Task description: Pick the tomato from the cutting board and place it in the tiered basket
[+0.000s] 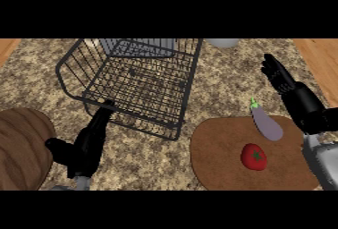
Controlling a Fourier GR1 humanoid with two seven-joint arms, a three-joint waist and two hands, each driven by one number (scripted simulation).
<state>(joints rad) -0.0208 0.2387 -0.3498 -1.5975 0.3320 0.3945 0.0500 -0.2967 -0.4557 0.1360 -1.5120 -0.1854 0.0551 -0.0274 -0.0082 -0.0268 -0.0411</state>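
While tomato (254, 157) lies on cutting board (247, 154), neither hand holds it. Right hand (280, 76) above board's far right corner, fingers straight, relaxed, empty; tomato well below fingertips, toward near edge. Eggplant (266, 123) on board just beside right wrist, between fingers and tomato. Left hand (89, 145) fingers extended straight, tips touching near rim of tiered basket (132, 80); holding nothing. Basket wire, black, left of board, apart from it.
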